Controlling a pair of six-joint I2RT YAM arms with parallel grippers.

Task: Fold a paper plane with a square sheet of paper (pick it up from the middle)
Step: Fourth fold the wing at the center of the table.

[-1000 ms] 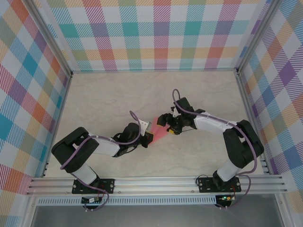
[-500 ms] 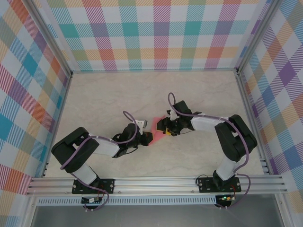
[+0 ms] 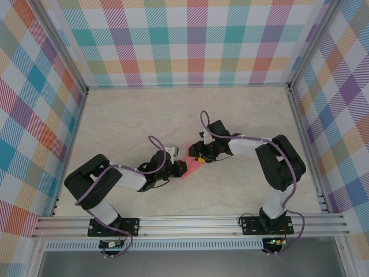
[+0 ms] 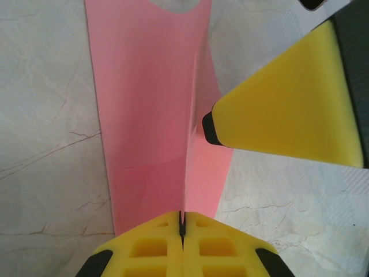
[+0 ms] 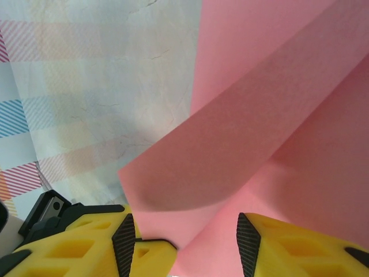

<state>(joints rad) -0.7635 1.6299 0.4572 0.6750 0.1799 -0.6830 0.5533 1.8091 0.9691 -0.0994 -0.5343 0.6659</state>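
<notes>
One folded paper (image 4: pixel 147 104); left pincer (image 4: pixel 182 225) clamps its crease; right pincer (image 5: pixel 185 234) gapes around it.

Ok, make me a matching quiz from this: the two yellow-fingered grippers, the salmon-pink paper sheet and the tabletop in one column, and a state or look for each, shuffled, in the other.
Column one:
1. left yellow-fingered gripper
2. right yellow-fingered gripper
3. thin salmon-pink paper sheet
4. marbled tabletop

Column two:
A. jaws apart, paper passing between them
B. cream with thin veins, lying under the paper
C. creased, with a raised fold
D. jaws pressed together on the paper's edge

Pairs: 1-D, 2-A, 3-C, 4-B.
</notes>
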